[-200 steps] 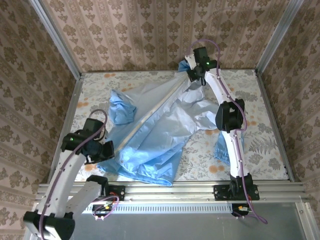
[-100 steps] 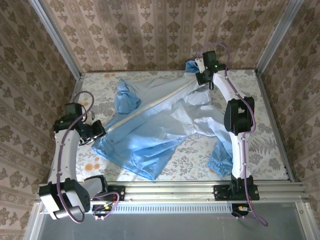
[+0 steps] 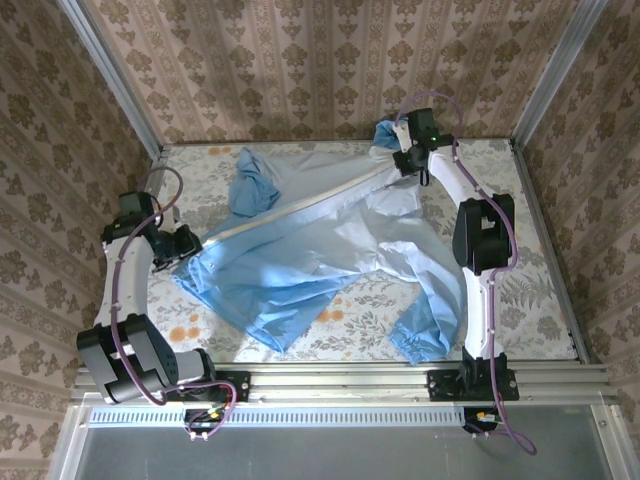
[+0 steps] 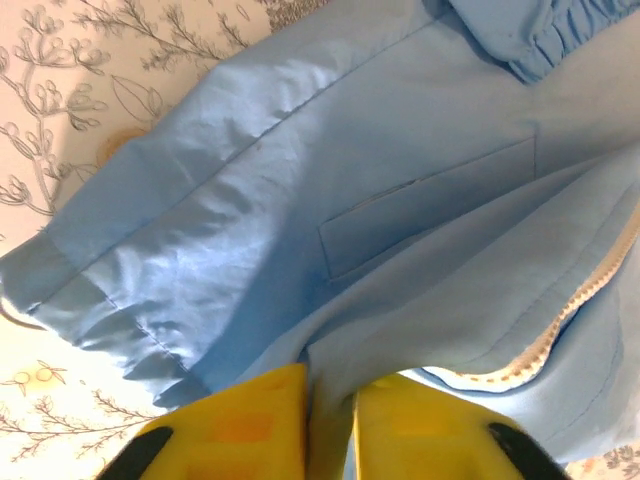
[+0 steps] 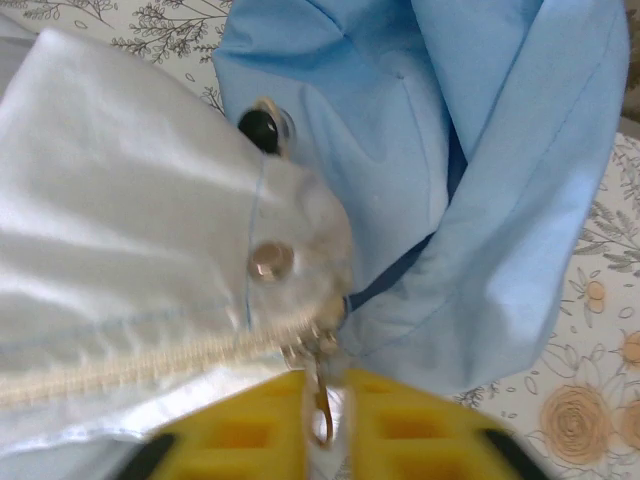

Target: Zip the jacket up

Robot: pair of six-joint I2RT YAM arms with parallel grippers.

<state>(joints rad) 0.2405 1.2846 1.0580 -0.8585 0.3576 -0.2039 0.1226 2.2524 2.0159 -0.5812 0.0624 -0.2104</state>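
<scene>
Floral-printed table (image 3: 540, 300), boxed in by wallpapered walls (image 3: 300, 70), is pictured from above with the jacket (image 3: 300, 260) spread diagonally across it. Its pale zipper strip (image 3: 290, 212) is drawn in a straight line between the two arms, with the left gripper (image 3: 185, 245) set at the hem end near the table's left edge and the right gripper (image 3: 400, 165) at the collar end by the far wall. From the left wrist, a fold of blue hem is shown pinched between closed yellow jaws, with a slit pocket (image 4: 430, 205) and a gathered cuff (image 4: 560, 40) beyond. From the right wrist, the jaws are seen slightly open at the collar end, the zipper pull (image 5: 322, 400) hanging between the pads just below a metal snap (image 5: 270, 262). The teeth there look joined, so the zipping is judged all but finished. Trouble could yet be caused by the pull: if it is caught between the pads when the right arm is withdrawn, the slider may be dragged back down. The thin fabric may also be snagged or bunched if the tension is let go unevenly.
</scene>
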